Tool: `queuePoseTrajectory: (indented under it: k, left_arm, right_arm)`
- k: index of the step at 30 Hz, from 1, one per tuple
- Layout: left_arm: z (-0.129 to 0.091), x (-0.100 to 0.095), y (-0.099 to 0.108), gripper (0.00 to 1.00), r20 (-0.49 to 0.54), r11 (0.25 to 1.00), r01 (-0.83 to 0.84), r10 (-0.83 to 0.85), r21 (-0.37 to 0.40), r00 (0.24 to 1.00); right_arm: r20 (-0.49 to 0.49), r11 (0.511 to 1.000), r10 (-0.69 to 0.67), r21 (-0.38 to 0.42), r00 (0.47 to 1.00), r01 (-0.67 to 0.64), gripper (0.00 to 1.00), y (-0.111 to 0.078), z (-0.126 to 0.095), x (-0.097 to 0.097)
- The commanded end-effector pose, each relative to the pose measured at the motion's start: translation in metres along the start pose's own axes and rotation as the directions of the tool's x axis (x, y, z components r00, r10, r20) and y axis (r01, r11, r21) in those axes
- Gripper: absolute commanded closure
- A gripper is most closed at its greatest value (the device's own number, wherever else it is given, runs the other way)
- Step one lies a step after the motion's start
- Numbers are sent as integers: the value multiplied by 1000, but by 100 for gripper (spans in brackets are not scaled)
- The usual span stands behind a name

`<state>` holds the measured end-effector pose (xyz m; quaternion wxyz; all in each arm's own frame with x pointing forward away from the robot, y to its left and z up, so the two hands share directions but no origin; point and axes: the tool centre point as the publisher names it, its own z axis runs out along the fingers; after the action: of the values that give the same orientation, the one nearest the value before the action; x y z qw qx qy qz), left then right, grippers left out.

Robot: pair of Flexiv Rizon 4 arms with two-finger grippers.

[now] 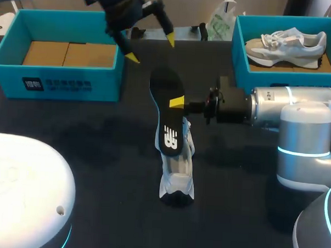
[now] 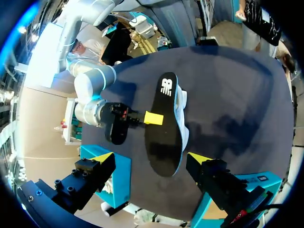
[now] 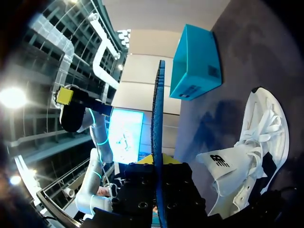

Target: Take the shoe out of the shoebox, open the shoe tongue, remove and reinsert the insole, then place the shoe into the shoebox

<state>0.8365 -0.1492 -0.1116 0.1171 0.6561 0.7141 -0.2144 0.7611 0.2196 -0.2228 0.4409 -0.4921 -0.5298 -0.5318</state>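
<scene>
**Insole out; reinserting and boxing still to do**

The shoe (image 1: 177, 174) lies on the desk (image 1: 98, 154), out of the shoebox (image 1: 63, 78), with its tongue (image 3: 218, 161) apparently folded open. The right fingers (image 1: 177, 101) pinch the black insole (image 1: 167, 110) just above the shoe, so removal looks done. The left fingers (image 1: 132, 58) hang wide apart, holding nothing, near the shoebox.

Print: 1 white logo on the insole, 1 on the tongue, and a dark label on the shoebox front.

Black insole (image 1: 166, 88), white shoe (image 1: 177, 176), teal shoebox (image 1: 108, 83)
</scene>
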Motion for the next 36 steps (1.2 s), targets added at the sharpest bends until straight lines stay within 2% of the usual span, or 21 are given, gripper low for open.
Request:
queuePoseTrajectory:
  k: [1, 8, 13, 21, 25, 28, 31, 36]
  left_arm:
    - [3, -14, 6, 0, -339, 1000, 4, 6, 28, 941]
    - [3, -26, 0, 0, -410, 999, -33, 38, 19, 911]
    - [6, -31, 0, 0, -453, 999, -29, 13, -27, 891]
    - [14, -33, -1, 0, -452, 998, -2, -28, -65, 891]
    - [15, -31, 0, 0, -417, 996, -2, -35, -90, 908]
    - [10, -26, 2, 0, -312, 994, 7, -42, -111, 949]
    - [-1, -20, -1, 0, -120, 992, 2, -17, -129, 993]
    - [-6, 0, -6, 0, 139, 994, -12, 28, -111, 990]
  right_arm:
    - [2, 1000, 1, -3, 1000, -1, 100, -1, 1, 0]
    - [2, 1000, 1, -3, 1000, -1, 100, -1, 1, 0]
    - [2, 1000, 1, -3, 1000, -1, 100, -1, 1, 0]
    - [2, 1000, 1, -3, 1000, -1, 100, -1, 1, 0]
    - [2, 1000, 1, -3, 1000, -1, 100, -1, 1, 0]
    - [2, 1000, 1, -3, 1000, -1, 100, -1, 1, 0]
    - [2, 1000, 1, -3, 1000, -1, 100, -1, 1, 0]
    - [2, 1000, 1, -3, 1000, -1, 100, -1, 1, 0]
